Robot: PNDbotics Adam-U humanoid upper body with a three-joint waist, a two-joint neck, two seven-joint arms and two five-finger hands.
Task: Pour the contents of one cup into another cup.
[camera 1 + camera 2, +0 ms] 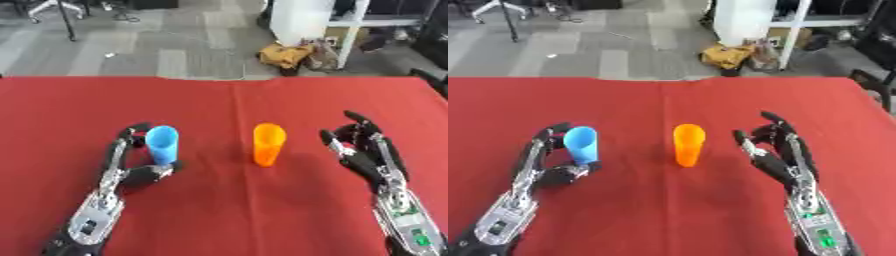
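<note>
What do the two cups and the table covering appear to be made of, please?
The blue cup and the orange cup look like matte plastic: solid, even colour with little shine, though paper cannot be ruled out. The red table covering looks like cloth or felt: dull, no reflections, and a seam runs down it.

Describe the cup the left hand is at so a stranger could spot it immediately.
On the red table stand two upright cups. The blue cup is the left one, within the left hand. Its neighbour, the orange cup, stands alone mid-table.
</note>
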